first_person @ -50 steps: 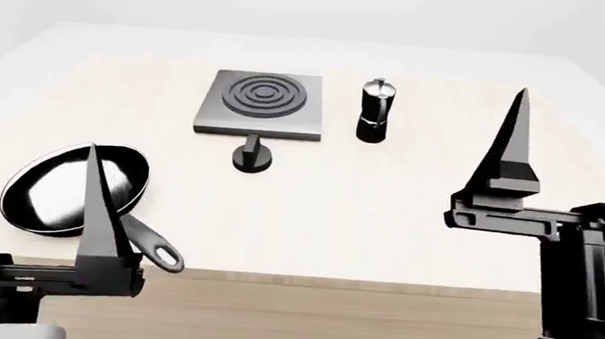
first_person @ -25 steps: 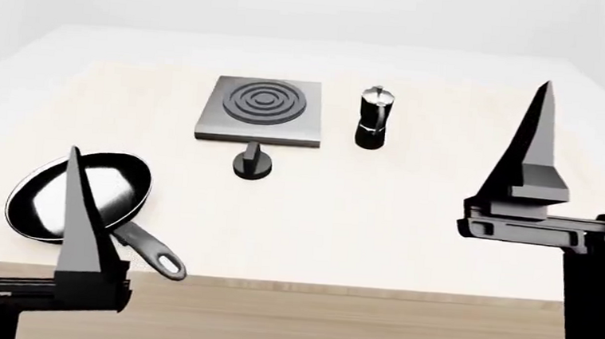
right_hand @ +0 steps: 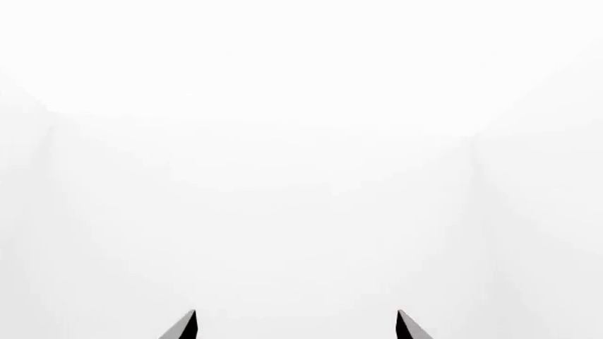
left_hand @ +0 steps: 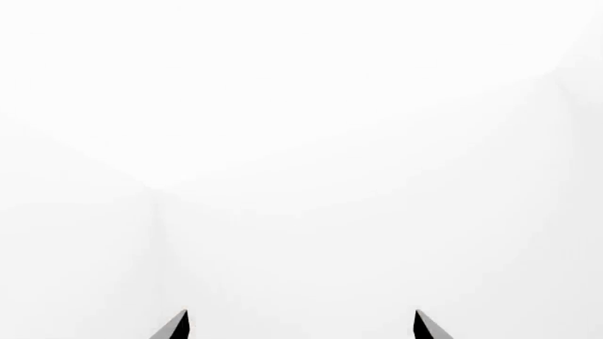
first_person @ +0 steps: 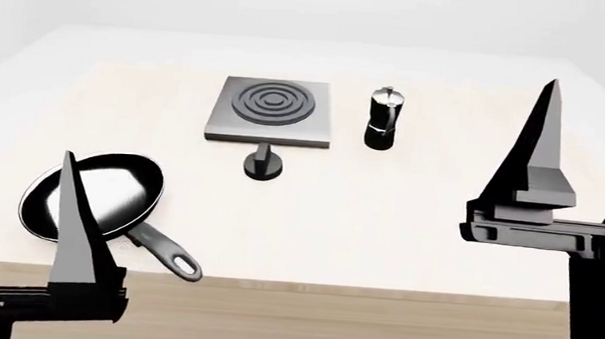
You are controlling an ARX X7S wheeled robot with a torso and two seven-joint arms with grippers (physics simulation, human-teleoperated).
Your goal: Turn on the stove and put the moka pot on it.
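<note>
Both my left pincer (first_person: 69,225) and right pincer (first_person: 539,146) hang spread and empty near me, raised for reaching. Far across the counter (first_person: 406,217), the stove (first_person: 271,110) lies behind its knob (first_person: 264,164), with the moka pot (first_person: 382,119) just right.

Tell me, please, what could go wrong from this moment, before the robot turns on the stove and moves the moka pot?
1. The knob sits close in front of the stove; a wide-open gripper coming down on it may bump the plate's front edge.
2. The moka pot is tall with a narrow waist and stands right of the stove; a sideways nudge from the right gripper could tip it.
3. The frying pan lies near the left gripper; the left arm reaching forward may knock its handle.
</note>
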